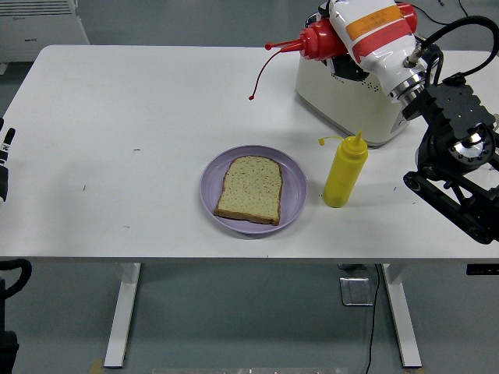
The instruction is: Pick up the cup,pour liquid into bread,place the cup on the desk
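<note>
Your right hand [374,35] is clenched round the red squeeze bottle [331,37], the task's "cup", and it's up high at the far right, in front of the toaster [351,97]. The bottle lies close to level, nozzle pointing left, clear of the bread; held like that, no stream runs down to the plate. A thin red strand [260,76] trails from the nozzle tip, with a small knob at its lower end hanging above bare desk [117,117], just beyond the plate's far edge. Watch that one: I'd expect it to stay on the bottle, not land on the slice.

The bread [249,188] lies flat on the purple plate [292,167] near the middle of the desk. I can't make out any red sauce on it from up here, so whether the pour did its job is hard to call.

The yellow bottle [345,171] stands upright just right of the plate, between it and your arm. That crowds the near-right side, so by my reckoning you'll want open desk well clear of it and the toaster for the set-down, bottle turned upright first.

Your left arm [4,156] rests at the left edge; its fingers I can't tell.
</note>
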Tool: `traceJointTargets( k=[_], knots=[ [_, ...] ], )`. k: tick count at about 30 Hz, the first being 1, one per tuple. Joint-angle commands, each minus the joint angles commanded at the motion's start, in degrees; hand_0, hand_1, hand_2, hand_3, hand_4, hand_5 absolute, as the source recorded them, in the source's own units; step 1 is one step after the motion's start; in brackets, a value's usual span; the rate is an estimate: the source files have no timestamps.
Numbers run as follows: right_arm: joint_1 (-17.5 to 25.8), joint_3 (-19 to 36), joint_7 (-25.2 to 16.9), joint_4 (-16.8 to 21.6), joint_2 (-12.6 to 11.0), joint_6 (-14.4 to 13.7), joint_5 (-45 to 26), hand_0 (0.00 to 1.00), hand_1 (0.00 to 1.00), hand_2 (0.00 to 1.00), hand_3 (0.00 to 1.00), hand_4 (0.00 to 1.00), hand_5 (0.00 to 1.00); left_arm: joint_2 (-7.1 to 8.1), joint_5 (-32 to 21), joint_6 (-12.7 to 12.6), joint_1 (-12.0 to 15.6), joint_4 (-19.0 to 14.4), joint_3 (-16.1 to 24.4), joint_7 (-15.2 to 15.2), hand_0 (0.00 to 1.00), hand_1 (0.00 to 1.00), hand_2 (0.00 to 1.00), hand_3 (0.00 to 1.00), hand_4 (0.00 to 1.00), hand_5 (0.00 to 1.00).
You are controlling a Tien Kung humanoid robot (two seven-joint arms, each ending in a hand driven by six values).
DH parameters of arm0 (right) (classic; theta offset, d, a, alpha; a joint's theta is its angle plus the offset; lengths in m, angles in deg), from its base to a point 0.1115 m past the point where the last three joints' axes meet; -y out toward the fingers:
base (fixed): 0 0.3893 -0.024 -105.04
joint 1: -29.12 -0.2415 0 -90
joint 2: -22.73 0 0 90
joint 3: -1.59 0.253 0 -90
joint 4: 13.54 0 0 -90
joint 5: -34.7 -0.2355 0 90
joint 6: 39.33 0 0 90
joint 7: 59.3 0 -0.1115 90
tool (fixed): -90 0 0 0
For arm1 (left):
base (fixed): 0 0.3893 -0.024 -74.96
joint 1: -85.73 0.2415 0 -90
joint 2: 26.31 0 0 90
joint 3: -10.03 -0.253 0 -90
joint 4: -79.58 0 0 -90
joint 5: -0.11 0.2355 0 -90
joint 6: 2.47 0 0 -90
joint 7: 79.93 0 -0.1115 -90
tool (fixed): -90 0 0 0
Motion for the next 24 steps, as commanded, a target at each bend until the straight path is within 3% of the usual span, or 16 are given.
traceJointTargets(
  k=[3,6,8,12,17,24],
  knots=[
    [3.2,6.5,-4.1,2.3,0.5,-4.3,-7.4,0.027,0.079,0.246,0.356,0.719,0.083,0.03,0.0,0.0,0.0,0.0,-0.1,0.0,0.832,0.845,0.857,0.736,0.668,0.998],
    [5.6,11.1,-8.1,3.8,1.0,-5.5,-14.9,0.031,0.088,0.253,0.357,0.714,0.078,0.05,0.0,0.0,0.1,0.0,-0.2,0.0,0.833,0.845,0.858,0.738,0.667,0.998],
    [6.9,14.7,-11.7,4.3,1.2,-5.5,-19.3,0.031,0.088,0.253,0.357,0.714,0.078,0.05,0.0,0.0,0.1,0.0,-0.2,0.0,0.833,0.845,0.858,0.738,0.667,0.998],
    [11.0,23.1,-18.6,3.8,2.1,-1.3,-29.0,0.032,0.094,0.257,0.355,0.697,0.074,0.09,0.0,0.0,0.2,0.0,-0.3,0.0,0.834,0.846,0.857,0.74,0.669,0.998],
    [15.5,27.2,-21.7,3.2,3.0,-3.2,-40.9,0.034,0.097,0.258,0.353,0.696,0.073,0.1,-0.1,-0.1,0.1,0.0,-0.3,0.0,0.833,0.846,0.858,0.742,0.669,0.998],
    [20.4,28.8,-22.7,3.0,3.8,-4.8,-58.1,0.035,0.101,0.262,0.353,0.686,0.068,0.13,-0.1,-0.1,0.0,0.0,-0.3,0.0,0.834,0.845,0.858,0.744,0.669,0.998]
  ],
)
